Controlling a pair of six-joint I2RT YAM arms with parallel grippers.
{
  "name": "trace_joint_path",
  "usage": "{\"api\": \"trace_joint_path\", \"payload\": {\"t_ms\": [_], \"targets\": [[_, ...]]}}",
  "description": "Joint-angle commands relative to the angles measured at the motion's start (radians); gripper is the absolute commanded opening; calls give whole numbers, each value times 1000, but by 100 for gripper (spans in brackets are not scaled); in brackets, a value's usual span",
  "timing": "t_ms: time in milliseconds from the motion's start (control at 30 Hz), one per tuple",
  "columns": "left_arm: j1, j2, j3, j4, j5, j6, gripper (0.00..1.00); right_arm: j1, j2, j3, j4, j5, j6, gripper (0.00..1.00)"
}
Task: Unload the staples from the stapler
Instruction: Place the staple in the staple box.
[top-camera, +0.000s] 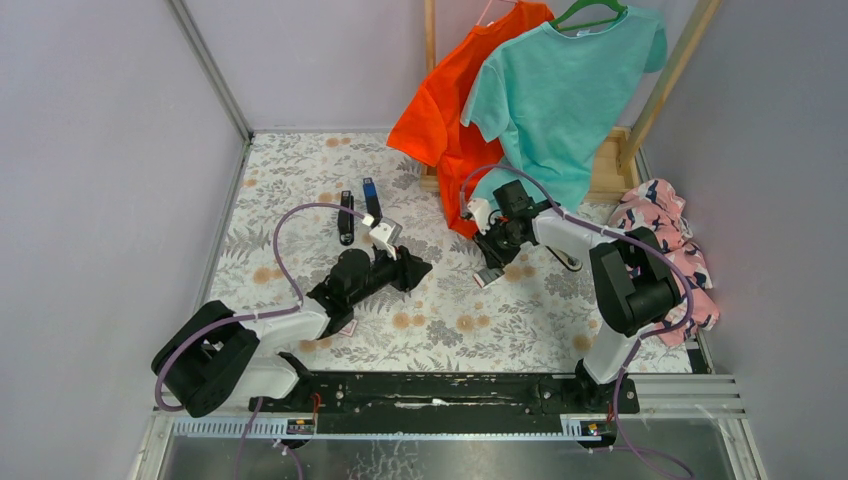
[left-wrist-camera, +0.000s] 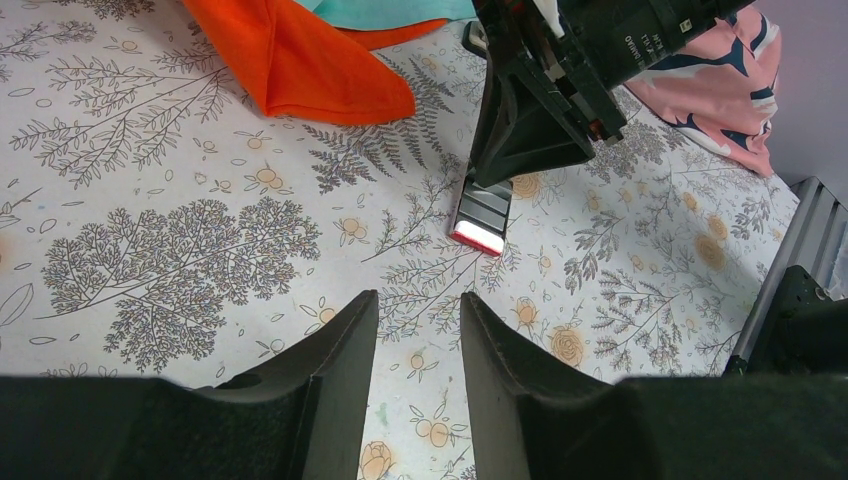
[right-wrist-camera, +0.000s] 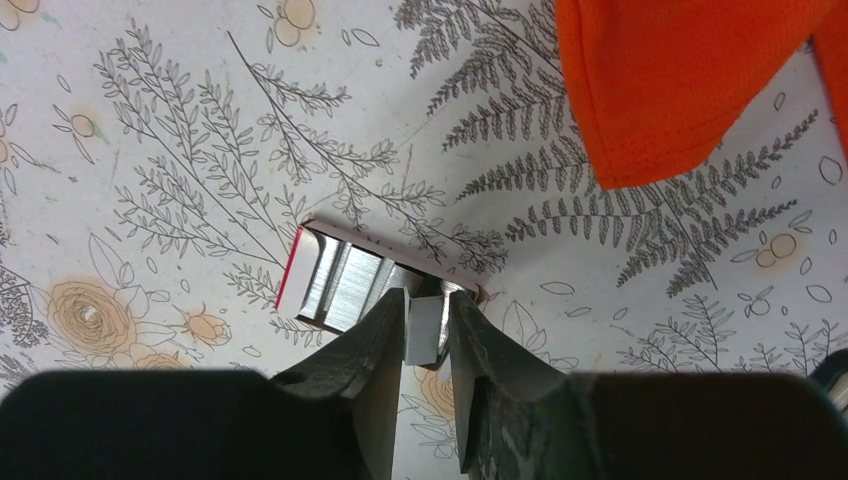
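The stapler (top-camera: 345, 218), black and slim, lies on the floral cloth at the back left, apart from both grippers. My right gripper (right-wrist-camera: 428, 296) is shut on a short silvery strip of staples (right-wrist-camera: 424, 328), just above the cloth at the edge of a red-and-white card tray (right-wrist-camera: 296, 268). More staple strips (right-wrist-camera: 345, 282) lie in that tray. In the top view the right gripper (top-camera: 490, 256) is at the middle right. My left gripper (left-wrist-camera: 418, 300) is open and empty above the cloth, pointing at the tray (left-wrist-camera: 480, 222). It sits at centre in the top view (top-camera: 418, 268).
A slim blue bar (top-camera: 371, 196) lies beside the stapler. An orange shirt (top-camera: 450, 110) and a teal shirt (top-camera: 560, 90) hang on a wooden rack at the back; the orange hem (right-wrist-camera: 680, 90) lies near the right gripper. Pink patterned cloth (top-camera: 665, 235) lies at the right edge.
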Motion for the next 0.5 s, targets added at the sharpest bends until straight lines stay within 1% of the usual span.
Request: {"api": "trace_joint_path", "payload": {"t_ms": [0, 467], "targets": [[4, -15, -5, 72, 5, 16, 43, -21, -39, 30, -28, -43, 9, 31], [4, -14, -3, 70, 5, 17, 43, -27, -3, 38, -34, -64, 11, 31]]}}
